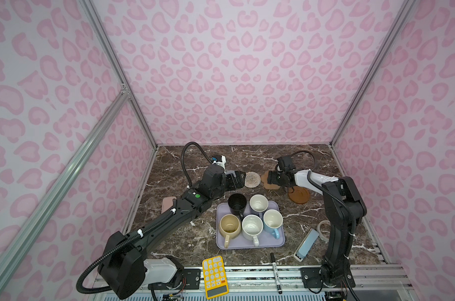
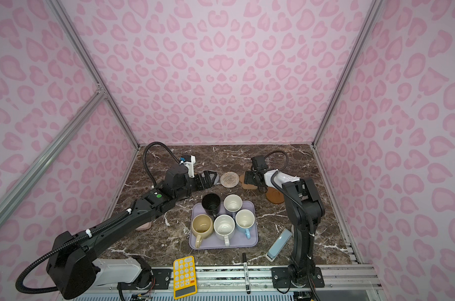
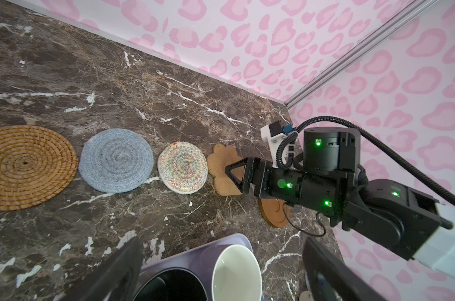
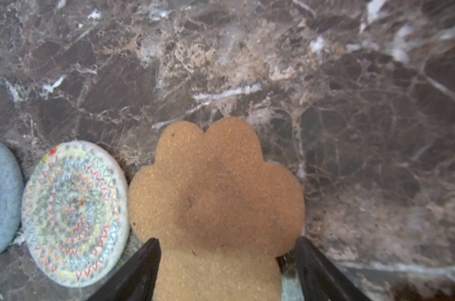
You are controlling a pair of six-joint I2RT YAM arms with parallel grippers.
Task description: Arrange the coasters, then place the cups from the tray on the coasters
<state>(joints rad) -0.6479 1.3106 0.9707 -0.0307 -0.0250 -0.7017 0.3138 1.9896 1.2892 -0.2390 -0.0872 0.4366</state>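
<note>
On the bench (image 1: 195,161), the lavender tray (image 1: 250,245) holds all five cups (image 1: 252,227). Beyond it, the left gripper (image 1: 239,180) hangs over the grey-blue coaster (image 3: 117,164), jaws wide apart. The right gripper (image 4: 227,242) has its jaws apart astride the flat tan flower coaster (image 4: 216,187), just beside the cream woven coaster (image 1: 252,179).

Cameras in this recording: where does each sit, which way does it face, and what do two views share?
Top views: high above the front edge, looking down at the tray and table; left arm and right arm show base to gripper.
Left wrist: on the left arm, facing the right gripper across the table; its own open fingers show.
Right wrist: close over the flower coaster; only its fingers show.
Shared: both wrist views hold the flower coaster and cream coaster.
</note>
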